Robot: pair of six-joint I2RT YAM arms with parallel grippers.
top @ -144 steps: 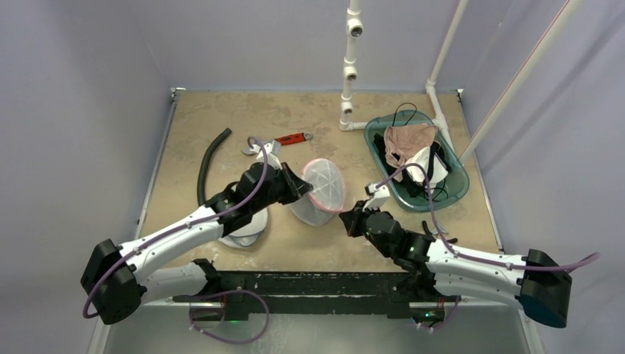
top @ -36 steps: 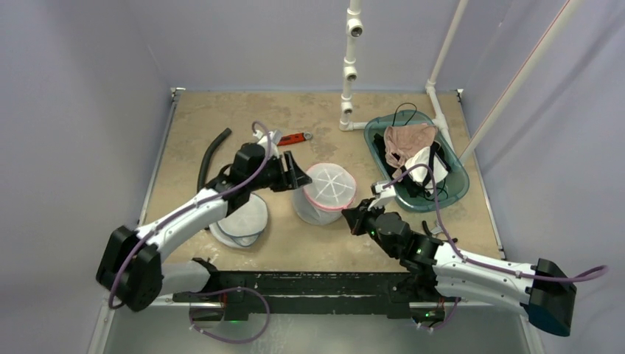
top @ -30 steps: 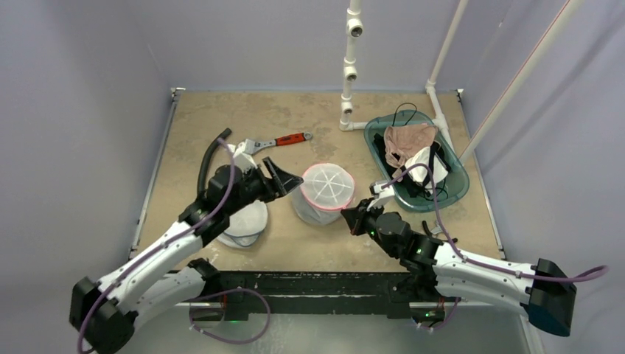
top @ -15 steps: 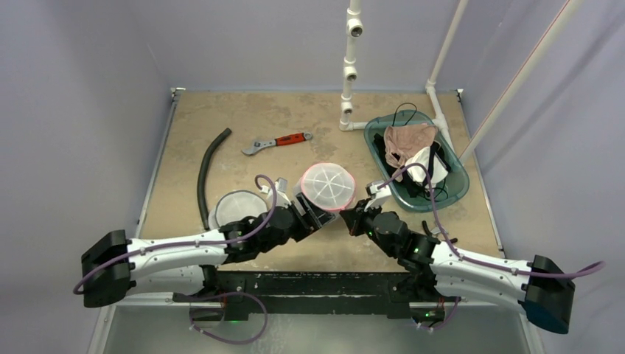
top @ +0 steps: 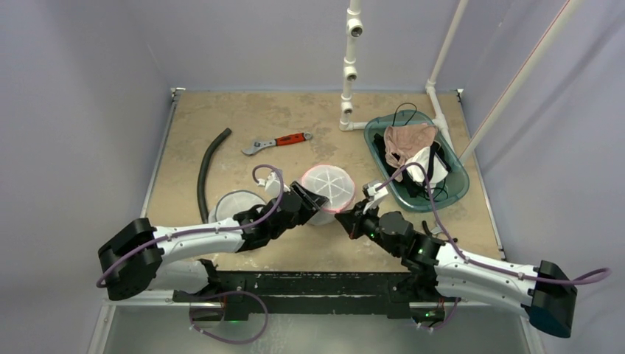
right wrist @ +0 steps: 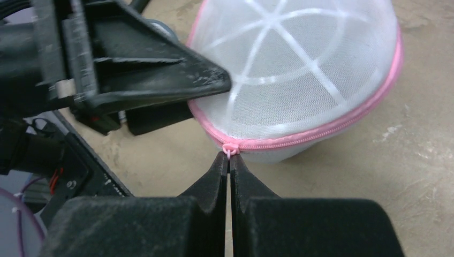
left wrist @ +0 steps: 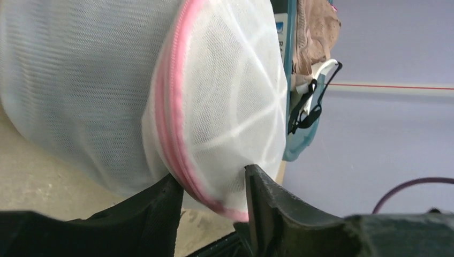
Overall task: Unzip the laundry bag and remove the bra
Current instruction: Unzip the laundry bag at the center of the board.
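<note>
1. Right end effector [right wrist: 229, 156], mine: fingers pressed together, pinching the pink zipper pull [right wrist: 229, 150] at their very tips.
2. Left end effector [left wrist: 211, 176], mine: jaws apart astride the bag's rim, both fingers touching mesh. Whether they squeeze it yet, I cannot tell.
3. Laundry bag [top: 326, 188]: mid-bench, between my 2 end effectors. It is a domed white mesh with white ribs radiating across the lid and a pink zipper [right wrist: 321, 130] round the rim, closed where visible. I judge it light, soft and springy, apt to slide or buckle when tugged. Brace it at the rim and draw only the pull. The bra is not discernible through the mesh.
4. Beyond: teal basket [top: 413, 200] of garments, right; red-handled wrench [top: 284, 140] and black hose [top: 206, 166], rear left.
</note>
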